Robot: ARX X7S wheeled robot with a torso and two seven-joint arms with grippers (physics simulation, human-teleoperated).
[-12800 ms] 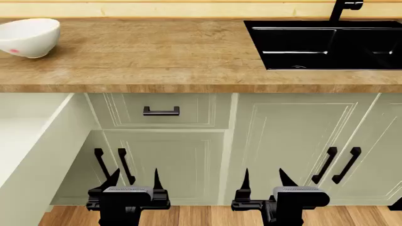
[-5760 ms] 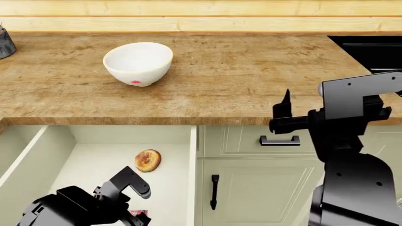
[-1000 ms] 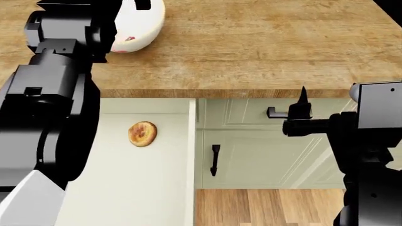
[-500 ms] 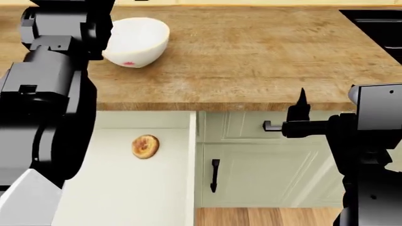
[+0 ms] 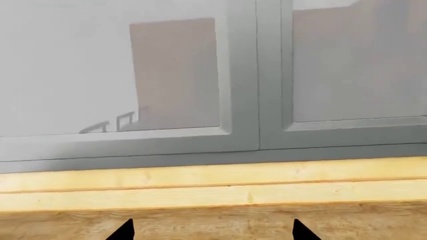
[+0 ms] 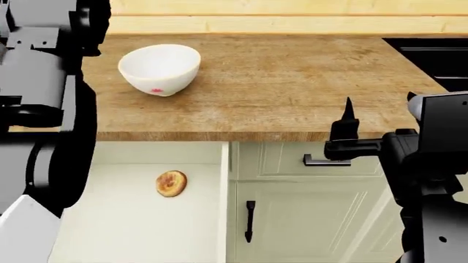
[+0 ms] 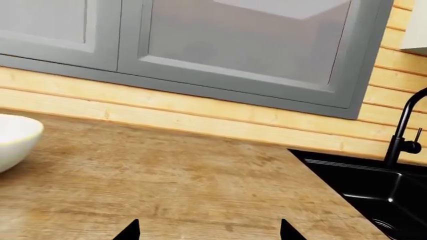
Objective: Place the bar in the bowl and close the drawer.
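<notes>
1. Left arm (image 6: 44, 104): big and black, hiding the left part of the drawer (image 6: 131, 219) and a bit of the bench (image 6: 292, 82) in the head view.
2. Left fingers (image 5: 209, 231): only two dark tips seen, at the edge of the left wrist view, set wide apart, holding nothing. Not seen in the head view.
3. Right fingers (image 7: 208, 231): also only two dark tips in the right wrist view, spread apart, holding nothing. In the head view, one tip (image 6: 348, 112) pointing up in front of the bench edge.
4. Bowl (image 6: 159, 69): white, upright on the bench, small pink mark facing the front. Cut off at the edge of the right wrist view.
5. Pastry (image 6: 171, 183): lying flat on the floor of the pulled-out drawer, near its right wall, well apart from the bowl. Nearly round, so no clear long side or pointing way.
6. Sink (image 7: 373, 187): black, cut off at the side, with a tap (image 7: 402, 135) beside it.
7. Window (image 5: 253, 75): grey frame filling most of the left wrist view.
</notes>
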